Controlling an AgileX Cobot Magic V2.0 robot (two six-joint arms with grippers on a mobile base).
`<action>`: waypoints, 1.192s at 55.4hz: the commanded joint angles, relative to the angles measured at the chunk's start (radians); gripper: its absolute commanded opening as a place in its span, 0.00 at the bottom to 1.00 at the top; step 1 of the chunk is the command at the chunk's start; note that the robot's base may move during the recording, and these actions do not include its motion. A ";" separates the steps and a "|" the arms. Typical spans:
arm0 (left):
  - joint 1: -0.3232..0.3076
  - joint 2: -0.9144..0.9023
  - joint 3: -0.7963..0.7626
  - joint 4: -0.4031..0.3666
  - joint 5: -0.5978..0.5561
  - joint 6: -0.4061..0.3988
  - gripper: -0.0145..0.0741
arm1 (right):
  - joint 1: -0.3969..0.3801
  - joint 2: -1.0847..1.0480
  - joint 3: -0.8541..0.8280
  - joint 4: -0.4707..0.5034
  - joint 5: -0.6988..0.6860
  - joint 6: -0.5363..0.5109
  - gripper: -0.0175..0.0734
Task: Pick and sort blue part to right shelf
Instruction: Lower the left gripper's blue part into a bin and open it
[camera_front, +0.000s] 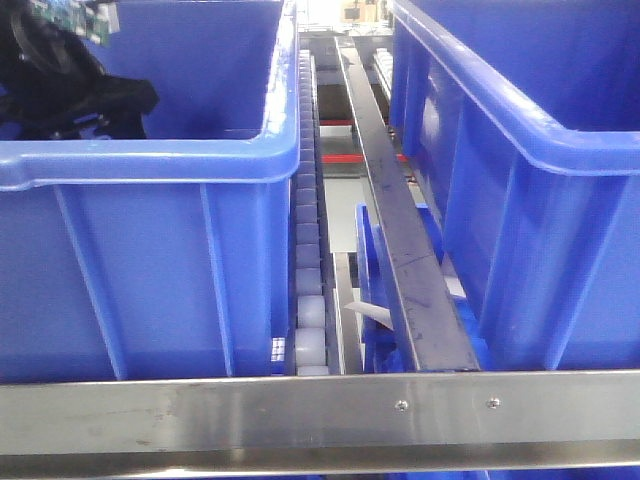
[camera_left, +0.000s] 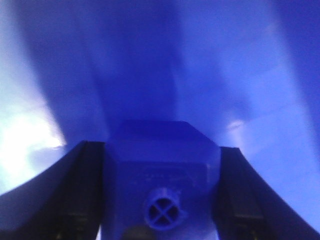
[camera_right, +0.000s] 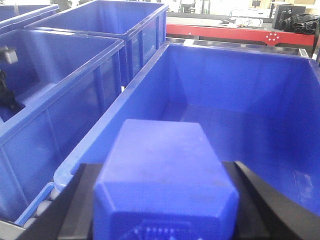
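Looking at the right wrist view, you see the right gripper clenched on a blue part, the right part, with its black fingers pressed to both flanks at 6 o'clock. That part hangs over the near end of the right bin, whose floor opens toward 1 o'clock. The left bin lies at 9 o'clock, a third bin at 11, and a red frame runs across 12 to 1.

In the left wrist view, the left gripper grasps the left part, also blue, with blurred blue walls all round.

From the front, a steel rail crosses 6 o'clock. Behind it, rollers run toward 12 between the two bins. The left arm shows dark inside the left bin at 10 o'clock.
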 joint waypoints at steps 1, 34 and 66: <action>-0.007 -0.053 -0.040 -0.004 -0.042 -0.005 0.59 | -0.003 0.016 -0.027 -0.026 -0.088 -0.005 0.42; -0.007 -0.193 -0.045 -0.014 -0.007 -0.005 0.84 | -0.003 0.016 -0.027 -0.026 -0.088 -0.005 0.42; -0.007 -0.780 0.336 0.017 -0.174 -0.005 0.39 | -0.003 0.016 -0.027 -0.022 -0.082 -0.005 0.42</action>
